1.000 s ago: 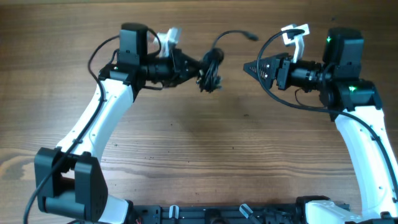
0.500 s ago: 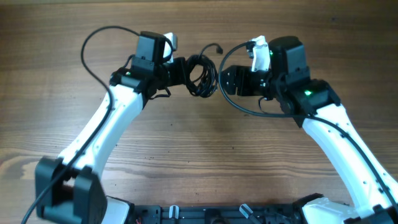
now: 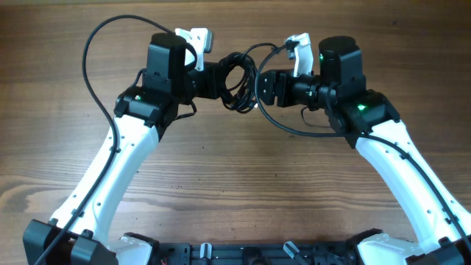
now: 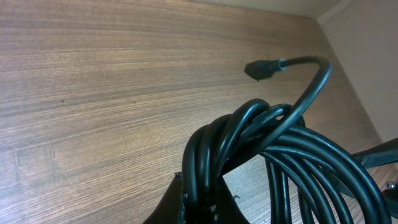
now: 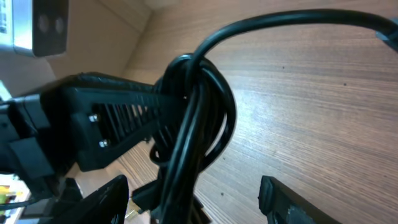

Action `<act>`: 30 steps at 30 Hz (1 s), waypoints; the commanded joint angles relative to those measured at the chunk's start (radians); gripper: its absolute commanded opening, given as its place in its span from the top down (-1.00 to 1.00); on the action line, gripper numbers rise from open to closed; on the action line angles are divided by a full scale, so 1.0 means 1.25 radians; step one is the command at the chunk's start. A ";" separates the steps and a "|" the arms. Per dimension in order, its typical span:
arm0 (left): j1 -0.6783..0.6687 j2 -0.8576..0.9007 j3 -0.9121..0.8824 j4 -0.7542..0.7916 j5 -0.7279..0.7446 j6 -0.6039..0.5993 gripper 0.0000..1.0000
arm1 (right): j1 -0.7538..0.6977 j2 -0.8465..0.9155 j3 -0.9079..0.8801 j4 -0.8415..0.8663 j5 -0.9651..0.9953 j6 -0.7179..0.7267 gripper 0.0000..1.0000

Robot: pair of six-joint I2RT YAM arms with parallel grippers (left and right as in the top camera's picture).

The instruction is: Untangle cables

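— So, where do the cables (image 4: 239, 134) lie from your free pincer?
— Fig. a, overhead view: they form a tight coil between my two arms, apparently lifted off the worktop (image 3: 235, 173). My left pincer (image 3: 223, 79) is clenched on the coil's left edge. My right pincer (image 3: 259, 85) faces it from the opposite side, released, with its tips just at the coil's right edge.
— And how do the strands run against the right jaws?
— Fig. b, right wrist view: the strands run roughly top to bottom and cross the gap between my right fingers (image 5: 283, 200). I see no pad touching a strand. The left pincer's ribbed fingers enter from the left and pinch the bundle higher up.
— Any loose end?
— Fig. c, left wrist view: one tail leaves the coil, arches up and away, and ends in a plug (image 4: 260, 67). Overhead, the tail bends toward my right arm, so that arm is nearer to it.
— What does the coming move turn on?
— In my judgement, on whether the right jaws close across the whole coil or on one strand. Taken whole, pulling the arms apart would likely tighten the tangle, not free it
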State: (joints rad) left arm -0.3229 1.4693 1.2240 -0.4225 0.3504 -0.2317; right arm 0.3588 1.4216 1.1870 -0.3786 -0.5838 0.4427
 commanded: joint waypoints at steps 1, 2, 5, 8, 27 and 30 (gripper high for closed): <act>-0.002 -0.013 0.005 0.030 0.049 0.018 0.92 | 0.004 0.008 0.013 -0.001 -0.017 0.026 -0.30; -0.002 -0.013 0.005 0.041 0.065 0.017 0.92 | 0.004 0.013 0.012 -0.007 -0.009 0.027 -0.17; -0.002 -0.015 0.005 0.061 0.087 -0.017 0.92 | 0.004 0.038 0.012 -0.044 0.072 0.100 0.12; -0.002 -0.018 0.005 0.077 0.143 -0.031 0.92 | 0.004 0.070 0.012 -0.036 0.074 0.110 0.30; 0.139 -0.112 0.005 0.081 0.190 -0.281 0.92 | -0.029 0.113 0.012 -0.268 0.468 0.231 0.91; 0.146 -0.111 0.005 0.010 0.158 -0.278 0.92 | -0.029 0.113 0.012 -0.269 0.407 0.148 0.91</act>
State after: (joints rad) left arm -0.2626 1.4422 1.1900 -0.3908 0.6880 -0.5674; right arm 0.4084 1.5261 1.2610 -0.6449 -0.3466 0.6716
